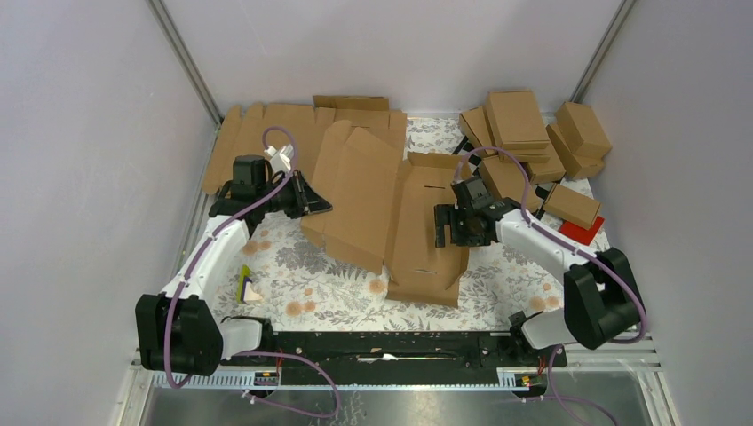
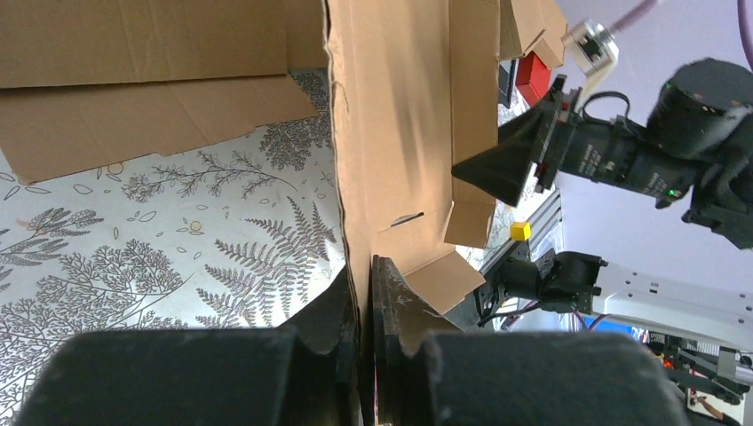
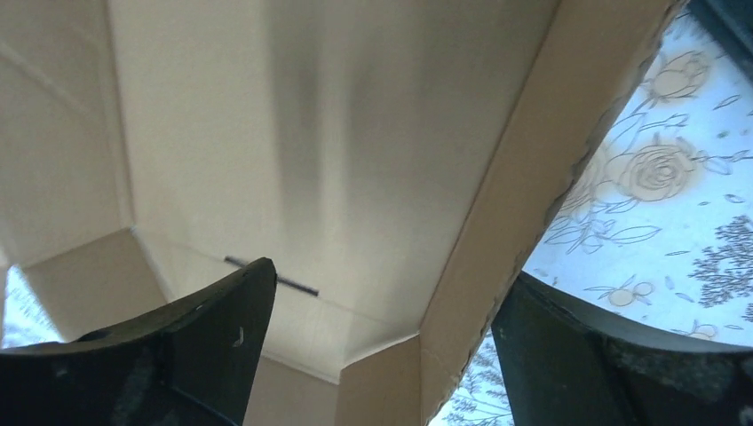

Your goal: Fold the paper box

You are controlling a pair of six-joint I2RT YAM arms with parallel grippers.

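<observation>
paper box (image 1: 364, 195): plain brown corrugated cardboard, die-cut, half-formed. Sits mid-surface between the two arms. Long axis runs roughly far-to-near. Left half is a broad flat panel tilted up off the surface. Right half is a shallow tray with its side walls partly raised and a thin slot cut in the floor. Small flaps at the corners are bent inward. Nothing inside the tray.

left gripper (image 2: 366, 293): pinched tight on the left edge of the tilted panel, cardboard sandwiched between both fingers.

right gripper (image 3: 386, 275): jaws spread wide and holding nothing. It straddles the tray's right side wall, one finger (image 3: 204, 337) inside the tray over the slot, the other outside over the cloth. Can't tell if either finger touches the wall.

surface (image 1: 311, 293): covered in pale cloth with a floral and fern print.

flat blanks (image 1: 284, 124): same brown cardboard, lying at the far left behind the box.

closed boxes (image 1: 524, 133): loose pile of small brown rectangular ones at the far right, with a red item (image 1: 582, 231) at the pile's near edge.
</observation>
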